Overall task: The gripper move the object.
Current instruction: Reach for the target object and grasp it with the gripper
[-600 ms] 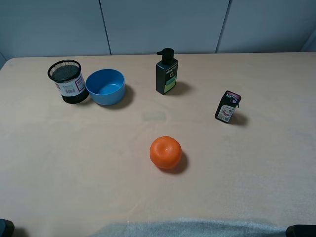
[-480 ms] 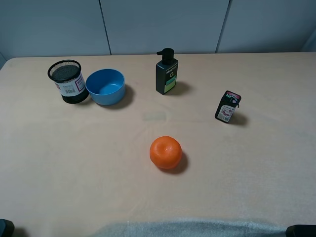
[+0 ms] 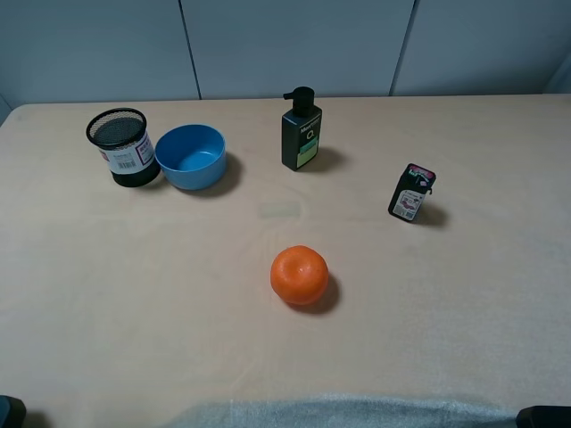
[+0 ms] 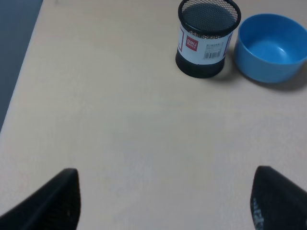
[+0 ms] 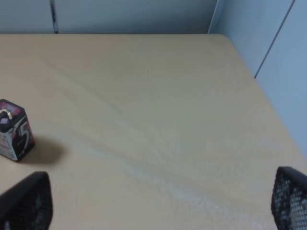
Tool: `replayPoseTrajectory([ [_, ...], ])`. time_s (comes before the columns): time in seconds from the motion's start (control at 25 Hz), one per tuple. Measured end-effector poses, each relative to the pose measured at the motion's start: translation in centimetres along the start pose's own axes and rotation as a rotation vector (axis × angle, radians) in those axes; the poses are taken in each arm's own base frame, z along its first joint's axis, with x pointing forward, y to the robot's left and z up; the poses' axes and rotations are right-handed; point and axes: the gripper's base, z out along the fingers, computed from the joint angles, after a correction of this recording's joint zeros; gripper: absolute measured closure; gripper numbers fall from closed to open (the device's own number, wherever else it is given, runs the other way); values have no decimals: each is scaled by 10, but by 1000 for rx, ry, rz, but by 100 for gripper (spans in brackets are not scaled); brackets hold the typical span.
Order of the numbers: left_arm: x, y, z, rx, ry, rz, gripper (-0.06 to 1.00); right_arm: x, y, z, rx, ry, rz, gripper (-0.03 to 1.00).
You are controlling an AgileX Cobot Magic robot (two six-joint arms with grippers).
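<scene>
A small black bottle (image 3: 411, 193) with a pinkish top is seen standing on the table (image 3: 446, 294); the left gripper (image 4: 164, 191) and right gripper (image 5: 162, 191) are each held wide apart.

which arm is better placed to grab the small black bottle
Right: the small black bottle with pinkish-red top stands right of centre on the beige table and appears in the right wrist view.

The left gripper (image 4: 166, 171) has matte black, rounded fingers (image 4: 48, 203); the right gripper (image 5: 163, 172) has black pads (image 5: 291, 196) with a fine dimpled grid.
</scene>
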Motion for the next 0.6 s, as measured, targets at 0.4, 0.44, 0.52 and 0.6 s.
replayPoseTrajectory([
  [0.4,0,0,0,0,0,0,15,0,0,0,0,0,0,27],
  [0.44,0,0,0,0,0,0,15,0,0,0,0,0,0,27],
  [0.52,0,0,0,0,0,0,15,0,0,0,0,0,0,27],
  [0.6,0,0,0,0,0,0,15,-1,-1,0,16,-14,-21,27],
])
